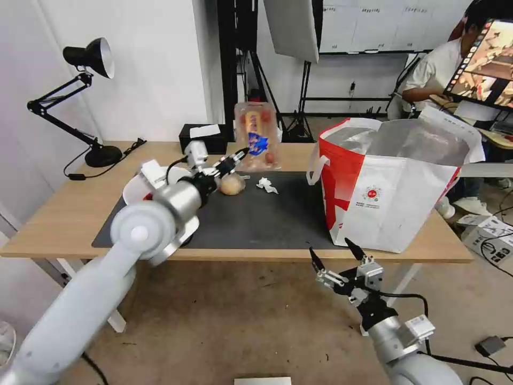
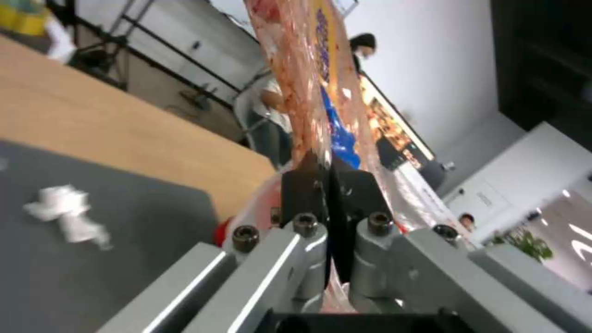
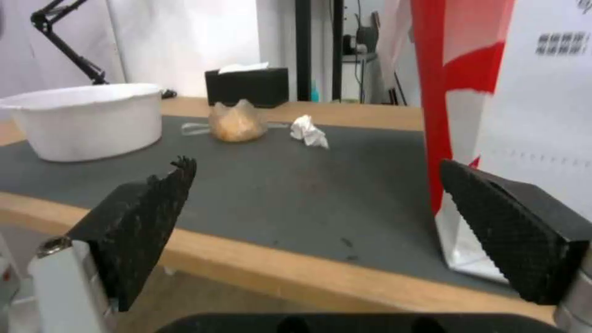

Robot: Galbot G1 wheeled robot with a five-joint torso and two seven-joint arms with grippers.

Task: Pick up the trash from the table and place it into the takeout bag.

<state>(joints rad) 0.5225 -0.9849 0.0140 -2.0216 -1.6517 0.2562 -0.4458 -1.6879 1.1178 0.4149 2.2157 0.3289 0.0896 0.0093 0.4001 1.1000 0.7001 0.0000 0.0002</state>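
The left gripper [image 1: 239,155] is clenched on the clamshell tray [image 1: 257,137], lifted upright above the counter [image 1: 64,214] — takeout bag [image 1: 395,187] stands rightward; right gripper [image 1: 332,255] hangs released in front of the counter's edge.

Long light-wood rectangular table [image 1: 64,224] carries a large dark grey mat [image 1: 256,219]. Big boxy white takeout bag with red side panels [image 1: 395,192] stands on the mat's right end. White round bowl [image 3: 86,120] sits at the mat's left end; clear bag with yellowish lump [image 1: 232,185] right of it, crumpled white tissue [image 1: 267,185] just right of that. Black tissue box [image 1: 206,140] behind them, probably off the mat. Clear plastic clamshell tray [image 1: 257,136] held upright above the mat's back edge by the left gripper [image 1: 239,155]. Right gripper [image 1: 331,258] before the table's front edge, in front of the takeout bag.
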